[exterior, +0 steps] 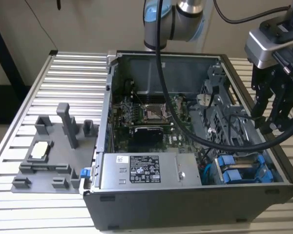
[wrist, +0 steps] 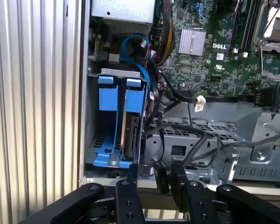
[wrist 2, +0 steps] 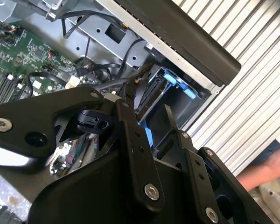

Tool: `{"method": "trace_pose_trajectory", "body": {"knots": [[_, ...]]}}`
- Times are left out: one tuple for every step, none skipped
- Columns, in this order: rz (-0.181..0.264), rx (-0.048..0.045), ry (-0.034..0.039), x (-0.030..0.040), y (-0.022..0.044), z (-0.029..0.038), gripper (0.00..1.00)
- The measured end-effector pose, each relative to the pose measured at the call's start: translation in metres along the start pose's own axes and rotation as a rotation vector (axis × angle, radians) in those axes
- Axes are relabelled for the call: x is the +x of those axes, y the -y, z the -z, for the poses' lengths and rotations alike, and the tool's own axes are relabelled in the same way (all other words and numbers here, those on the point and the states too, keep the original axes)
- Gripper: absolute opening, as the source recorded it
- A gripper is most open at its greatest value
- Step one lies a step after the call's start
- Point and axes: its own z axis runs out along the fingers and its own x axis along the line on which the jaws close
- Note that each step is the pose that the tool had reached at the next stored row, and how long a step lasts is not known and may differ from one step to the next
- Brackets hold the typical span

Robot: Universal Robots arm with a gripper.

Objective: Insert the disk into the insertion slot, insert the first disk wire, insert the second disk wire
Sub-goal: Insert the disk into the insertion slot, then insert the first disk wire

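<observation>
The disk (wrist: pixel 129 135) stands edge-on in its blue carrier inside the insertion slot (wrist: pixel 104 156), a grey cage with blue fittings at the case's front corner (exterior: pixel 244 168). A second blue-tabbed carrier (wrist: pixel 107 98) sits beside it. My gripper (exterior: pixel 272 119) hangs above the case's right wall, behind that cage. In both wrist views its black fingers (wrist: pixel 130 175) stand apart, open and holding nothing (wrist 2: pixel 147 109). Loose black wires (wrist: pixel 191 135) loop over the grey metal floor beside the disk, one ending in a white plug (wrist: pixel 199 100).
The open computer case (exterior: pixel 185 195) rests on a slatted aluminium table (exterior: pixel 73 73). Inside lie a green motherboard (exterior: pixel 146 114) and a silver power supply (exterior: pixel 136 170). A grey fixture plate (exterior: pixel 49 151) lies on the exterior view's left. A person's hand (wrist 2: pixel 275 168) is beyond the case.
</observation>
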Motion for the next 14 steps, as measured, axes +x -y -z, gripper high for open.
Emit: {"method": "trace_pose_trajectory", "body": {"knots": [[0.005, -0.0003, 0.0009, 0.0, 0.0006, -0.0002, 0.42], [0.01, -0.0006, 0.0019, 0.0, 0.0012, -0.0003, 0.42], [0.014, -0.0008, 0.0027, -0.0003, 0.0015, -0.0005, 0.42], [0.019, -0.0007, 0.0035, -0.001, 0.0016, -0.0009, 0.42], [0.023, -0.0001, 0.0041, -0.0021, 0.0016, -0.0014, 0.42], [0.027, 0.0003, 0.0048, -0.0033, 0.0017, -0.002, 0.42], [0.03, 0.0007, 0.0051, -0.0046, 0.0019, -0.0024, 0.42], [0.033, 0.0012, 0.0056, -0.0058, 0.002, -0.0028, 0.42], [0.037, 0.0015, 0.0063, -0.0068, 0.0021, -0.0033, 0.42], [0.04, 0.0019, 0.007, -0.0073, 0.0027, -0.0036, 0.42], [0.043, 0.002, 0.0073, -0.0075, 0.0033, -0.0039, 0.42], [0.045, 0.0022, 0.0071, -0.0075, 0.0039, -0.004, 0.42], [0.047, 0.0025, 0.0066, -0.0076, 0.0044, -0.0044, 0.42], [0.048, 0.0025, 0.0053, -0.0077, 0.0047, -0.0047, 0.42]]}}
